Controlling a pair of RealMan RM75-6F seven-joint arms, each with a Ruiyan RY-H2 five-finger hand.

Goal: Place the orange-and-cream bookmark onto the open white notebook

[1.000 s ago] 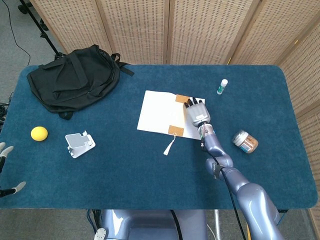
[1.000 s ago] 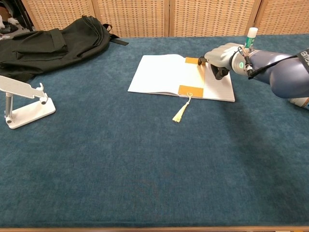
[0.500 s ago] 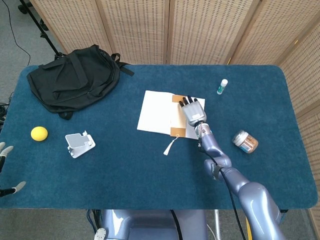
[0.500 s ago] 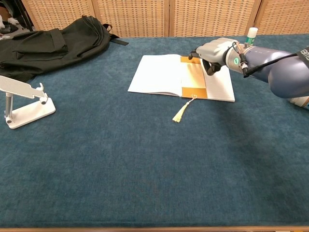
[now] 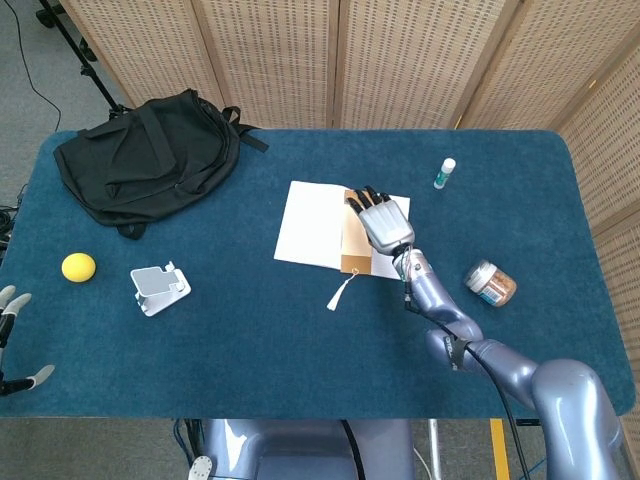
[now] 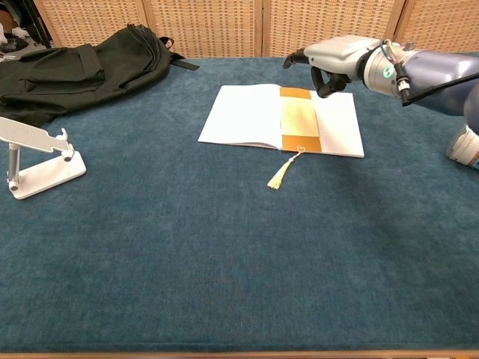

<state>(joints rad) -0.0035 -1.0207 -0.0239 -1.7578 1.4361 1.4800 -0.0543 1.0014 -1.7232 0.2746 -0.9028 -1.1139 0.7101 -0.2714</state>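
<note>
The orange-and-cream bookmark (image 6: 299,120) lies flat across the middle of the open white notebook (image 6: 247,112), uncovered in the chest view. Its cream tassel (image 6: 281,173) trails off the near edge onto the blue cloth. My right hand (image 6: 333,56) hovers above the notebook's far right part, fingers half curled, holding nothing. In the head view this hand (image 5: 380,222) covers part of the bookmark (image 5: 354,243) and of the notebook (image 5: 310,225). Only fingertips of my left hand (image 5: 10,300) show at the far left edge, spread apart and away from everything.
A black backpack (image 5: 150,155) fills the far left corner. A yellow ball (image 5: 78,267) and a white phone stand (image 5: 158,288) sit at the left. A small white bottle (image 5: 444,173) stands behind the notebook, and a jar (image 5: 490,283) lies to its right.
My right hand has lifted off the bookmark and risen above the notebook. The bookmark stays on the pages, now fully uncovered in the chest view.
</note>
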